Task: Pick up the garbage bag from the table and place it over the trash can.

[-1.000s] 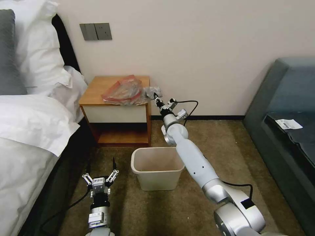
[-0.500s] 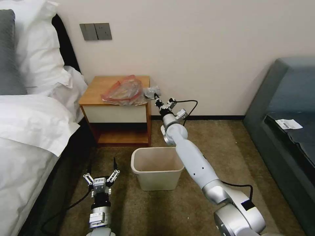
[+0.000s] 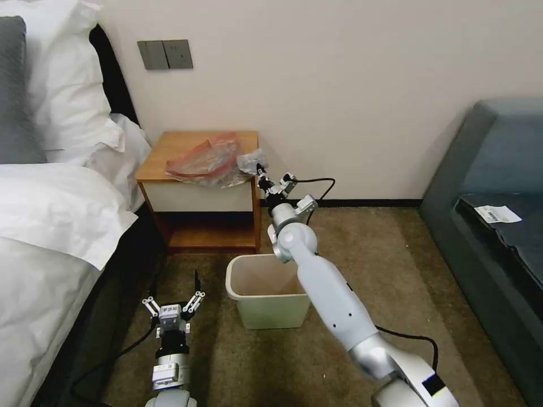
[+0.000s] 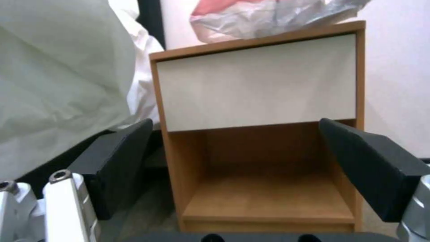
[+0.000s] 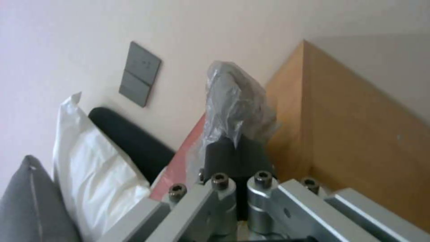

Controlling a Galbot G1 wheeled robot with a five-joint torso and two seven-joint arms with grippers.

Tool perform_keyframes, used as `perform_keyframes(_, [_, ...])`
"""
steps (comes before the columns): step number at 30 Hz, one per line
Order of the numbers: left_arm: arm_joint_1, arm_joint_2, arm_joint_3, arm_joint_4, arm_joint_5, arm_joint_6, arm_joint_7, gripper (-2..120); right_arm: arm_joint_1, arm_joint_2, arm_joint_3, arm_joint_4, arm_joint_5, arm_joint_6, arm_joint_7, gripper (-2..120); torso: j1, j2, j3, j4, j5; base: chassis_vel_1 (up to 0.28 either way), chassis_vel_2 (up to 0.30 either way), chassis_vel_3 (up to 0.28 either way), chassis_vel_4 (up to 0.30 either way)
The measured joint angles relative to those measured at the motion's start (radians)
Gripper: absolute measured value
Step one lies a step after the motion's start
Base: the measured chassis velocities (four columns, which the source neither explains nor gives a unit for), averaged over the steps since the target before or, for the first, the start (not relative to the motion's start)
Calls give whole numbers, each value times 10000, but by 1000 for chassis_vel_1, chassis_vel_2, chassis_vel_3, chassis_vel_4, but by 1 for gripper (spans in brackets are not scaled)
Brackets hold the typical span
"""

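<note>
The garbage bag point(image 3: 205, 160) lies crumpled on the table point(image 3: 169, 148), with its red band to the left and its bunched grey end point(image 3: 249, 160) at the table's right edge. My right gripper point(image 3: 259, 168) is shut on that grey end point(image 5: 235, 104), its dark fingers point(image 5: 224, 153) pinched together on the plastic. The cream trash can point(image 3: 249, 308) stands on the carpet in front of the table, and my right arm crosses over its right rim. My left gripper point(image 3: 172, 295) hovers low, left of the can, open, facing the table's white drawer front point(image 4: 255, 80).
A bed with white linen point(image 3: 51, 215) and pillows runs along the left, close to the table. A dark sofa point(image 3: 498, 186) stands at the right. Brown carpet point(image 3: 384, 243) lies open between the can and the sofa. A black cable point(image 3: 317, 183) loops off the right wrist.
My right arm has swung left and a little nearer the table, and its gripper has closed on the grey end. The bag has shifted a little leftward. The left arm has barely moved.
</note>
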Motion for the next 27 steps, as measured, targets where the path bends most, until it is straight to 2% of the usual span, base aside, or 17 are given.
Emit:
perform_keyframes(7, [-146,23,136,21,-144,3,-101,93,-958,-82,-578,1608,-158,-23,744,0,0,0,0,3,1,0,0,0,0])
perform_keyframes(16, [-149,295,-223,-1178,-784,477,-136,93,-2352,-1023,-964,3357,-488,-92,1505,0,0,0,0,1,3,0,0,0,0])
perform_keyframes(27, [-152,370,-326,-1857,-1111,749,-325,93,-3812,-1943,-1319,4969,-928,-280,2142,0,0,0,0,0,1,0,0,0,0])
